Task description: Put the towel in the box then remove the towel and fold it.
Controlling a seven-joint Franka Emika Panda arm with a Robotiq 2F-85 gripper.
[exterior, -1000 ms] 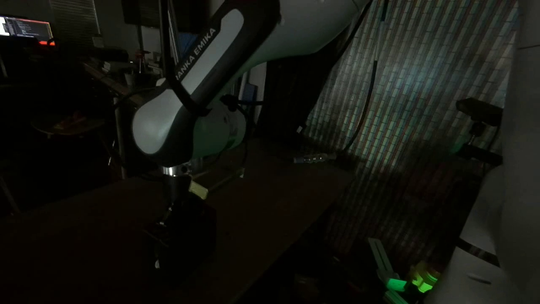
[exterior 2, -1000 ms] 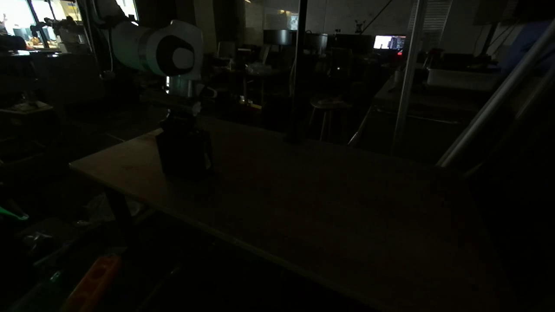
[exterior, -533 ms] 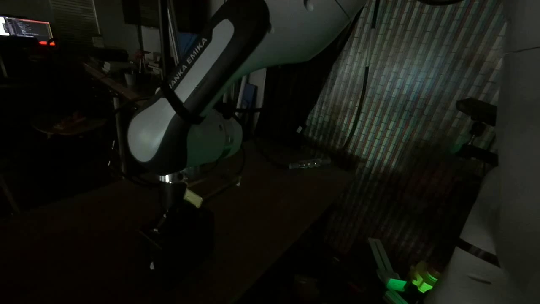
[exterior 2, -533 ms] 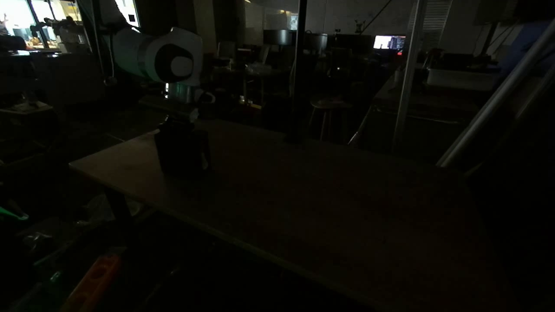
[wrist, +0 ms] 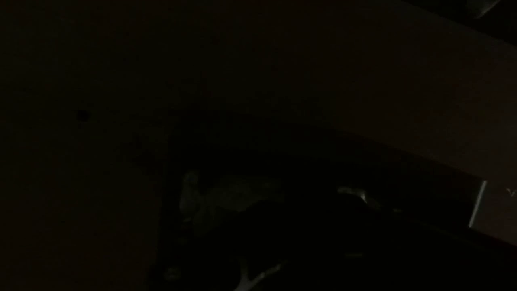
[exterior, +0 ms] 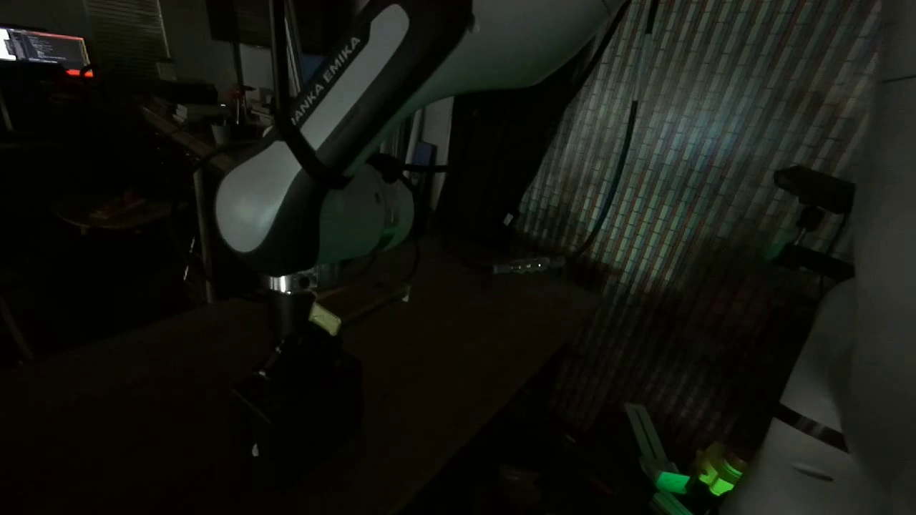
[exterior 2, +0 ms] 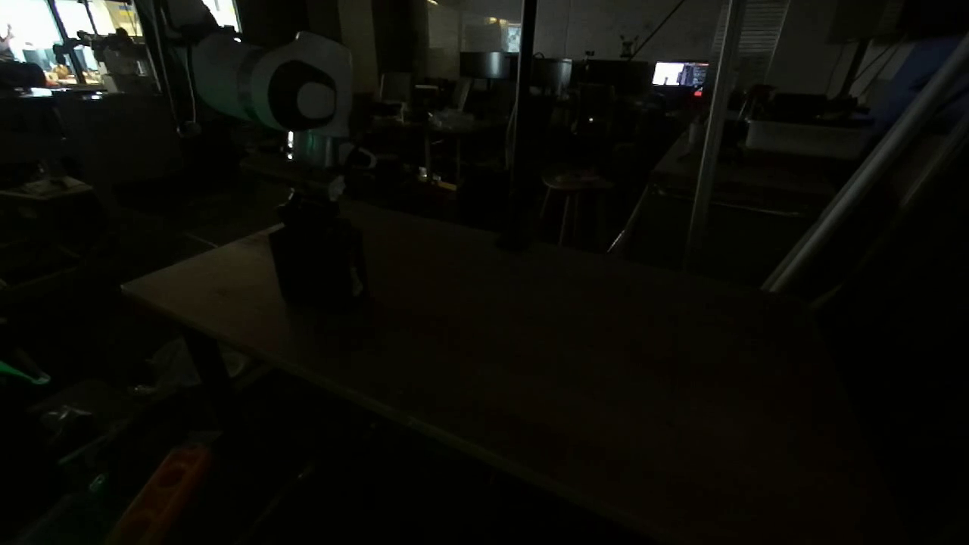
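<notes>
Wrist view lets you look into the dark box [exterior 2: 312, 272], where what seems to be the towel [wrist: 226, 194] lies dim and pale (edges fading into black). Both exterior views give you its outer walls, standing on the table [exterior 2: 568, 341], the gripper [exterior 2: 309, 212] at the top. You cannot tell from these 3 views whether the gripper is spread or pressed together.

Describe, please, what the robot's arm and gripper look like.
The arm is rounded, pale grey and black, with partly hidden white lettering reading "ANKA EMIKA" and a black cable or strap crossing it. Below a metal collar, the gripper looks black; its fingers are too dark to describe.
</notes>
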